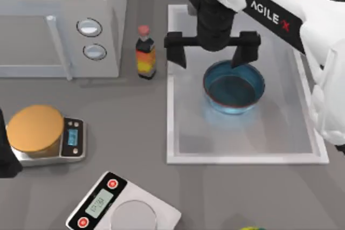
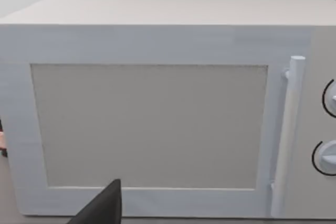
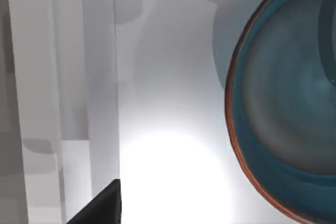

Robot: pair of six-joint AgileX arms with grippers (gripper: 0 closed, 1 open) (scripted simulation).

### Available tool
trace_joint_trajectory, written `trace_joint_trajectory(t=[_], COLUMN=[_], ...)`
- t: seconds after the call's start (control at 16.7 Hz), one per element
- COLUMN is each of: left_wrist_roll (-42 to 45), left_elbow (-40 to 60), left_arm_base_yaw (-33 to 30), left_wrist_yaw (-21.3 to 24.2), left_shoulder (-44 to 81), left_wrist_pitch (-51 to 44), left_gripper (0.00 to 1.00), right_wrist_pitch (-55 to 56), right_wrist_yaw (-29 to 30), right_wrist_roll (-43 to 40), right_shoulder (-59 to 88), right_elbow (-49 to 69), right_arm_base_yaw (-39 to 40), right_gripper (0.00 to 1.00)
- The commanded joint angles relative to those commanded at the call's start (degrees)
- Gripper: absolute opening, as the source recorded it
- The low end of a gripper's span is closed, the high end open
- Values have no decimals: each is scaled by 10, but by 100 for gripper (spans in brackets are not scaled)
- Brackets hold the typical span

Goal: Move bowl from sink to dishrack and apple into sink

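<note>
Bowl pickup is in hand: the right gripper (image 1: 212, 52), spread wide and empty, is poised over the glossy blue bowl (image 1: 234, 86); descent onto its rim is needed.

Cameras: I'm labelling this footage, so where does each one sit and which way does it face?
Top view: above the table, looking down on the sink, bowl and open right gripper.
Left wrist view: on the left arm, facing the microwave; a dark gripper tip shows.
Right wrist view: on the right arm, looking into the sink at the bowl.
Top and right wrist views share the bowl.
</note>
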Motion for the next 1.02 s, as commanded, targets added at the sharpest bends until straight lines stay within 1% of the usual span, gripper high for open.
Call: trace_joint_trajectory(t=[0.54,0.78,1.02], left_wrist_roll=[0,0,0], left_elbow=[0,0,0], left_arm_base_yaw=[0,0,0], left_wrist_yaw=[0,0,0], left_shoulder=[0,0,0], left_wrist_pitch=[0,0,0], left_gripper=[100,100,100], right_wrist_pitch=[9,72,119], right_wrist_yaw=[-1,-3,-1], right_wrist_roll=[-7,-25,-12], right_shoulder=[10,64,108], right_elbow=[7,0,-5], right_arm_base_yaw=[-8,-26,-12], right_gripper=[100,100,100])
